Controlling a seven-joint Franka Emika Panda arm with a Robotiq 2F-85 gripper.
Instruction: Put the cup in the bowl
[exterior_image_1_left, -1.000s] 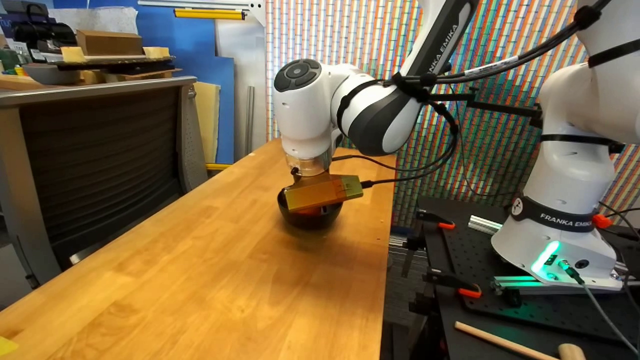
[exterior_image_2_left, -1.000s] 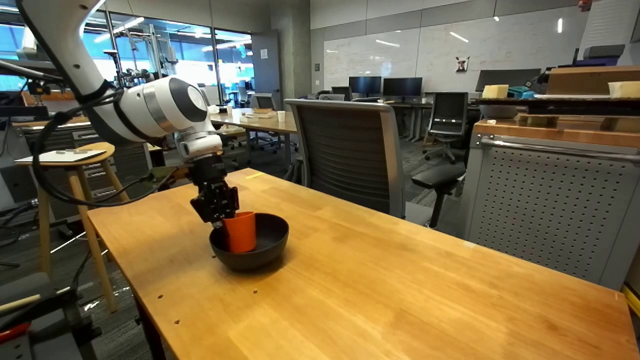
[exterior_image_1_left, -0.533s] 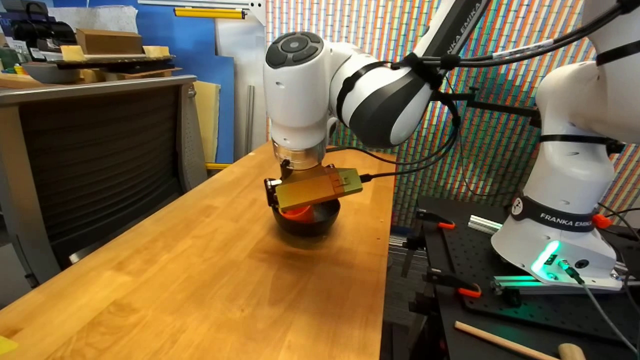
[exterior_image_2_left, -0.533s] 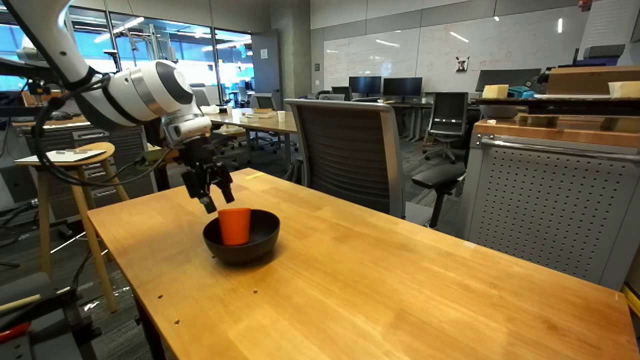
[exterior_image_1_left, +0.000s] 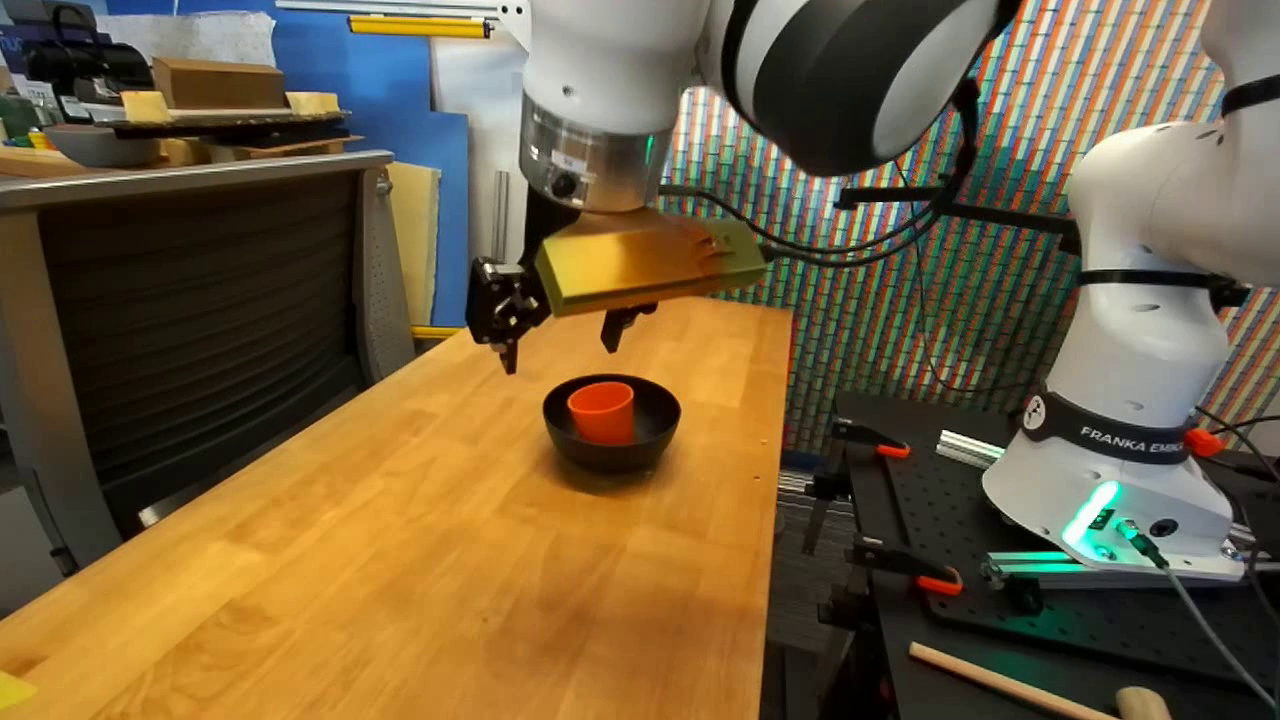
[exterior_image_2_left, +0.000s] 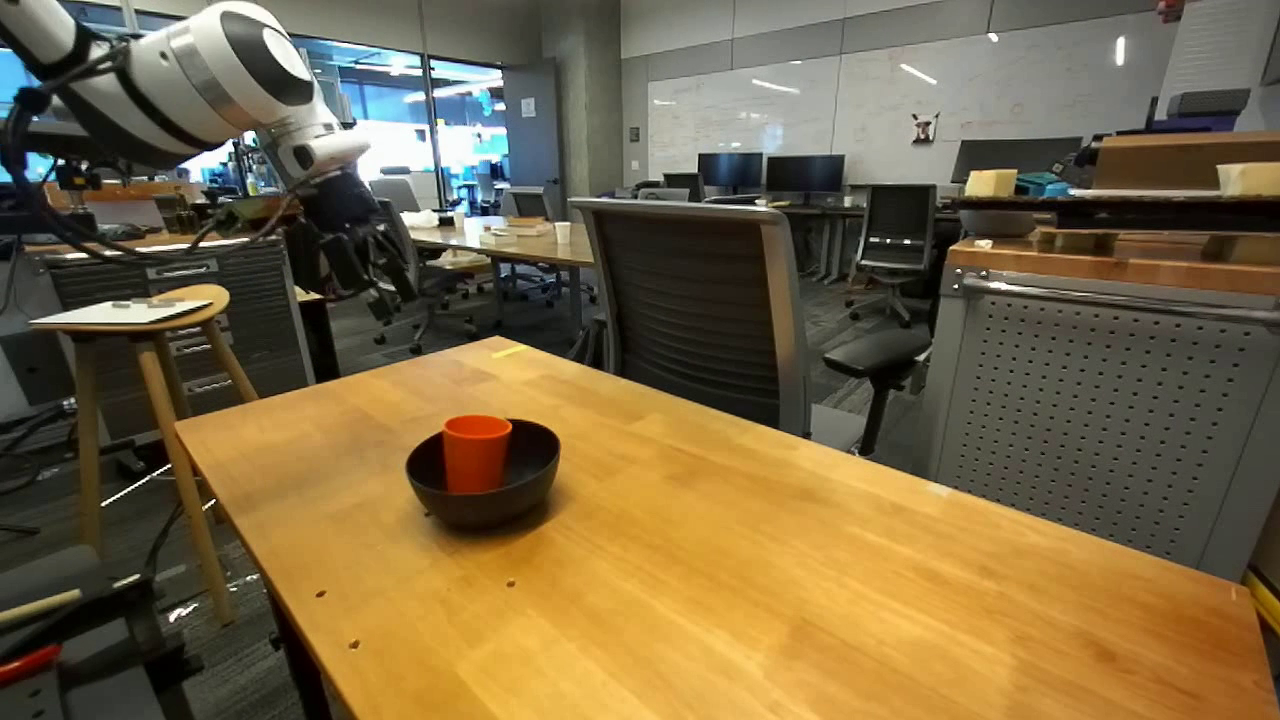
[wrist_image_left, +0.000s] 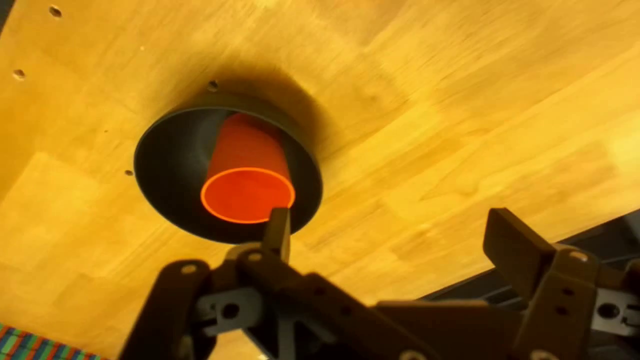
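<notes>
Orange-red plastic cup (exterior_image_2_left: 477, 458) found in the black bowl (exterior_image_2_left: 490, 510), mouth up and near upright. The Robotiq gripper (exterior_image_1_left: 560, 360) hangs clear of both, spread wide, pinching nothing. Placement is judged complete; at most, withdrawal remains.

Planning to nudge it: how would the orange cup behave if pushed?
The orange cup may tip, as it looks slightly narrower toward its base. The black bowl around it would probably stop it rolling away. Smooth, plastic-looking walls suggest it is light and stiff.

Overbright windows (exterior_image_2_left: 400, 130), glare streaks on the whiteboard (exterior_image_2_left: 870, 125), a soft shadow beside the bowl (wrist_image_left: 172, 160)
</notes>
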